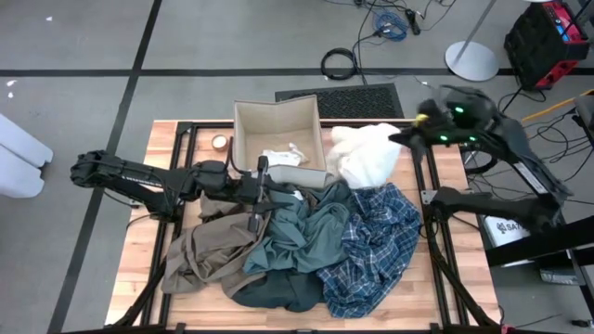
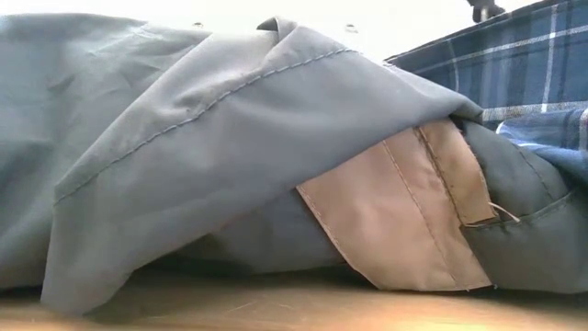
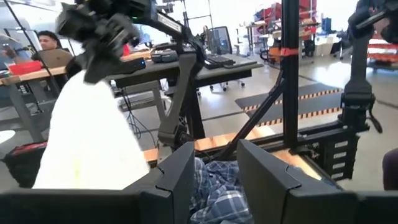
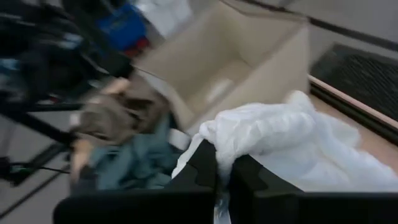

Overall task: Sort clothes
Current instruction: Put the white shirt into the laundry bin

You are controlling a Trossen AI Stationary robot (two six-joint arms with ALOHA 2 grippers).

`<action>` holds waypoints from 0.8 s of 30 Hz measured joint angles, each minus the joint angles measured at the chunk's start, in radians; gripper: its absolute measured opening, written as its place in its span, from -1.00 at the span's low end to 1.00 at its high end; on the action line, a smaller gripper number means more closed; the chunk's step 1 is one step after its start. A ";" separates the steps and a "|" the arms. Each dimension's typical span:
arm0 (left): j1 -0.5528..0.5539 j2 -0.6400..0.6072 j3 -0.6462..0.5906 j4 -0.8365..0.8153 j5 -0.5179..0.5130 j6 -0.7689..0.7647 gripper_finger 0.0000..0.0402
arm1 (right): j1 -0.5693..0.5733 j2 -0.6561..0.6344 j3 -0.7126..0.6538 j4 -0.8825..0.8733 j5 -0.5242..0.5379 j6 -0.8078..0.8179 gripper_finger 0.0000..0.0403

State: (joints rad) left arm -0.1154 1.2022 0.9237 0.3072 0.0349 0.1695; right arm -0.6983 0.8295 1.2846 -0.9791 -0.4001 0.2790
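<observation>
The clothes lie heaped on the wooden table: a teal-grey shirt (image 1: 306, 232), a blue plaid shirt (image 1: 371, 243), a tan-brown garment (image 1: 200, 250) and a dark slate one (image 1: 278, 292). My right gripper (image 1: 406, 139) (image 4: 224, 158) is up near the table's far right and shut on a cream-white garment (image 1: 365, 158) (image 3: 87, 143). My left gripper (image 1: 274, 190) (image 3: 214, 171) stays level over the pile, just in front of the beige box (image 1: 243, 130). It is open, and nothing is between its fingers. Small white pieces (image 1: 283, 155) lie in the box. My right gripper pinches a bunched part of the cream-white garment (image 4: 214, 140) between its two fingers, which slant down from the table's right side. How many layers it has does not show. The cloth hangs below the fingers in a loose cone, its lower part (image 1: 357, 178) by the plaid shirt.
A roll of tape (image 1: 220, 142) sits left of the box. A black mat (image 1: 339, 100) lies beyond the far edge. In the low view, grey-teal cloth (image 2: 184, 119) and a tan flap (image 2: 395, 211) fill the near table. A person (image 3: 43, 40) sits in the room behind.
</observation>
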 joint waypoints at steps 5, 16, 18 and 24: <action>0.000 0.005 0.000 0.001 0.000 -0.007 -0.34 | 0.000 -0.121 0.000 0.010 -0.128 -0.001 -0.98; 0.006 0.112 0.000 0.121 0.000 0.000 -0.34 | 0.000 -0.317 0.000 0.367 -0.266 -0.020 -0.98; 0.006 0.142 0.000 0.168 0.000 0.018 -0.34 | 0.000 -0.326 0.001 0.474 -0.269 0.001 -0.98; 0.015 0.184 0.000 0.255 0.000 0.021 -0.34 | 0.000 -0.294 0.001 0.812 -0.263 0.142 -0.98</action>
State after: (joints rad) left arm -0.1007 1.3861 0.9237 0.5626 0.0345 0.1908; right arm -0.6983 0.5353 1.2855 -0.1671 -0.6634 0.4208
